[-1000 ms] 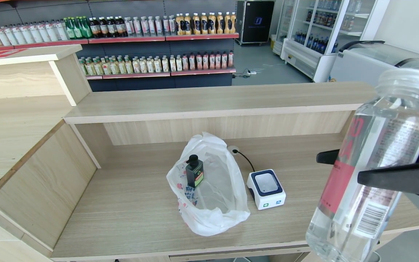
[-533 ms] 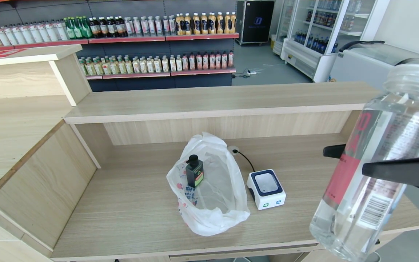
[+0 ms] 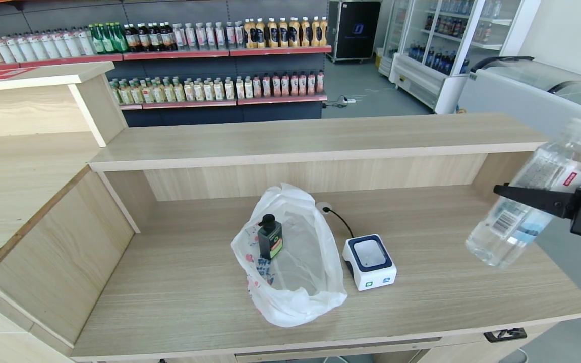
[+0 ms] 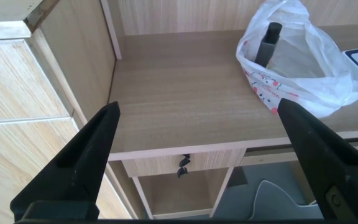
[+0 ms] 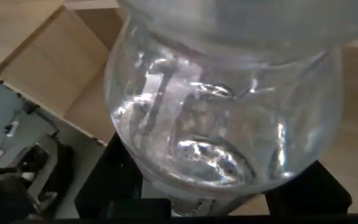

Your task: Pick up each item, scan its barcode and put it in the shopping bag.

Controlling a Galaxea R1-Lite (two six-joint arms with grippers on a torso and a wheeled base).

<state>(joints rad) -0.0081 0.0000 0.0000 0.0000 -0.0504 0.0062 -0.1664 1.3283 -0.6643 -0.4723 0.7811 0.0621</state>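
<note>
Now, water bottle point(image 3: 547, 169): tilted in the air above the right end of the counter point(image 3: 169, 302); the print is too small to read, but a barcode and a red patch show.
Right gripper point(image 3: 527, 199): clamped on it.
Left gripper point(image 4: 199, 109): wide apart, empty.
Bag point(image 3: 290, 262): on the counter, scanner point(image 3: 368, 261) just beside.

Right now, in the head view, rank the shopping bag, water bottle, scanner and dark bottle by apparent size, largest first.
1. shopping bag
2. water bottle, held in the air and likely nearer the camera, so its place is unsure
3. scanner
4. dark bottle, standing in the bag
</note>
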